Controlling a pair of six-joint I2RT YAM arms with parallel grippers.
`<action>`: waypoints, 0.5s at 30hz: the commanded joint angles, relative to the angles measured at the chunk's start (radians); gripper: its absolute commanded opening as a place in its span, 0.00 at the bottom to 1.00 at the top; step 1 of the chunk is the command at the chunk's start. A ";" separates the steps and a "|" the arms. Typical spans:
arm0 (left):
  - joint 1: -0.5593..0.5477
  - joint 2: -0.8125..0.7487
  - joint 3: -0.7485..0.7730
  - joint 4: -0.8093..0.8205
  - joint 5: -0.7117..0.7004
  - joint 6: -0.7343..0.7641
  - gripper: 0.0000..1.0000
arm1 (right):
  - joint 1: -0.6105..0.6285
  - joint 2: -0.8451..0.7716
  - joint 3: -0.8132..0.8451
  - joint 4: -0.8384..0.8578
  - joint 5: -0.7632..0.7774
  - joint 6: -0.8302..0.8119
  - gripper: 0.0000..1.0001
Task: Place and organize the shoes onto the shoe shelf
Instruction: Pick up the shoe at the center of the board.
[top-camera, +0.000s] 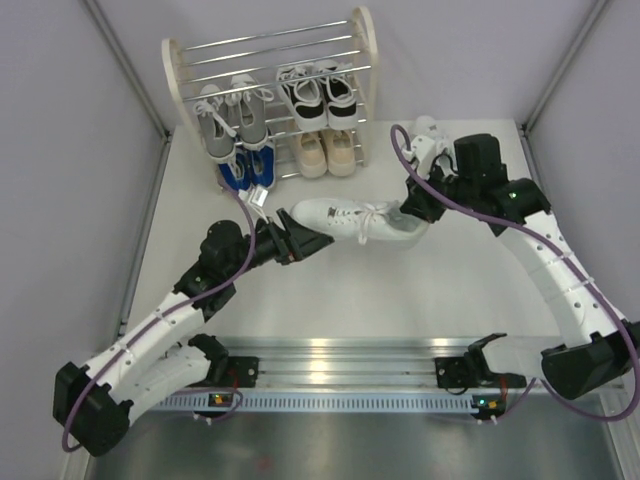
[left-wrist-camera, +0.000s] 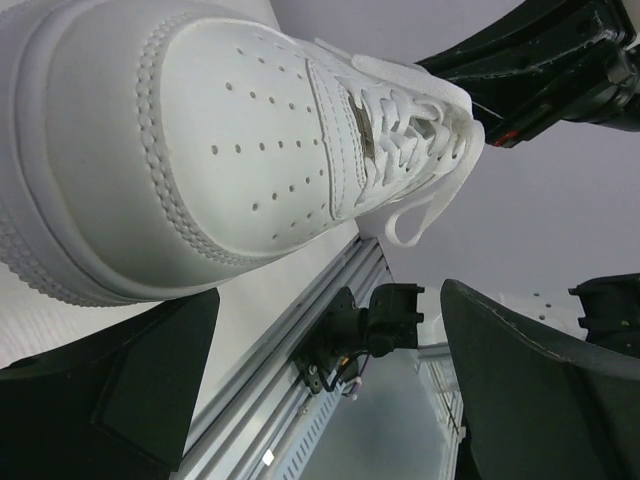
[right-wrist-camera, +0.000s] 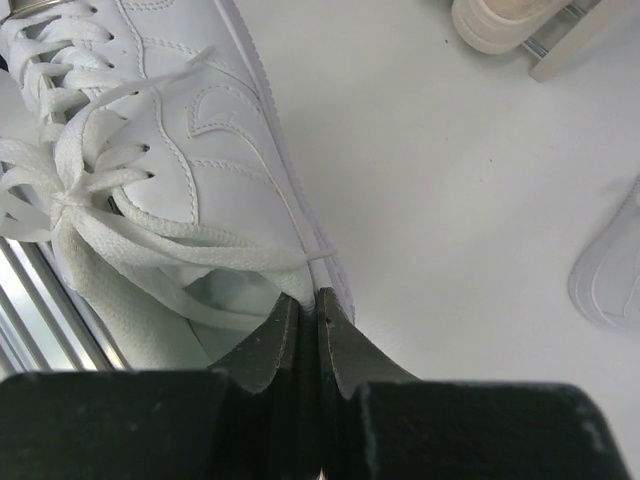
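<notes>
Pinching the heel collar of one white sneaker (top-camera: 345, 220) in front of the shoe shelf (top-camera: 365, 40), the right gripper (right-wrist-camera: 318, 305) is pressed together, the left gripper (top-camera: 298, 240) spread at its toe; four sneaker pairs (top-camera: 322, 95) occupy the shelf.

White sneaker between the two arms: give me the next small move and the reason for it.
Probably ease the left gripper forward and close it on the white sneaker at the toe. The right gripper is shut on the collar near the heel. The left one stands open at the toe, which in its wrist view is not between its fingers.
</notes>
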 joint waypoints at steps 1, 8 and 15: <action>-0.005 -0.008 0.035 0.088 -0.078 0.049 0.98 | 0.034 -0.055 0.016 0.094 -0.102 0.013 0.00; -0.005 -0.067 0.057 -0.048 -0.184 0.149 0.98 | 0.027 -0.078 0.028 0.086 -0.065 0.010 0.00; -0.004 -0.172 0.012 -0.037 -0.347 0.169 0.98 | 0.019 -0.083 0.029 0.076 -0.121 0.022 0.00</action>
